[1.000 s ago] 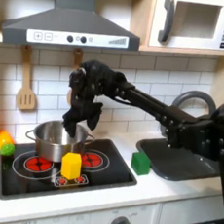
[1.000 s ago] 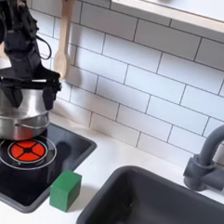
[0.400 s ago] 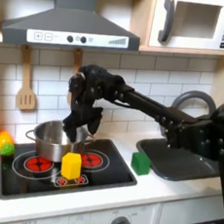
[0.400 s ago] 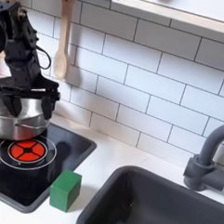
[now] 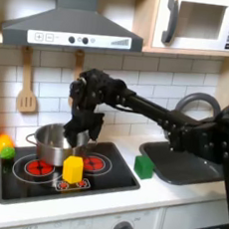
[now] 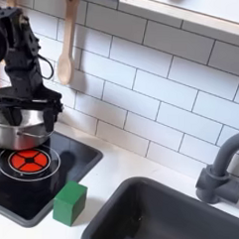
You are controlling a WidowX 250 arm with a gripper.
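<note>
The white table (image 5: pixel 168 197) carries a toy kitchen, with a white tiled wall (image 6: pixel 164 64) behind it, a grey hood (image 5: pixel 71 27) above and a microwave (image 5: pixel 201 23) at the first exterior view's upper right. A dark sink (image 6: pixel 161 218) lies at the second exterior view's lower right, its grey faucet (image 6: pixel 220 171) curving at the edge. The black stovetop (image 5: pixel 65 176) sits at the first exterior view's left, with red burner rings (image 6: pixel 30 162) on it.

The black arm (image 5: pixel 162 110) reaches in from the first exterior view's right and bends down over the silver pot (image 5: pixel 51 143) — the pot stands on the back of the stovetop, close to the tiled wall. The gripper (image 6: pixel 21 106) hangs at the pot's rim in the second exterior view; its fingers (image 6: pixel 45 110) stand spread apart, gripping nothing, one at each side of the rim's top.

A wooden spatula (image 5: pixel 28 82) and a wooden spoon (image 6: pixel 66 49) hang on the wall. A yellow block (image 5: pixel 73 169) stands on the stovetop in front of the pot — a green block (image 6: pixel 69 202) rests on the table just beside the stovetop.
</note>
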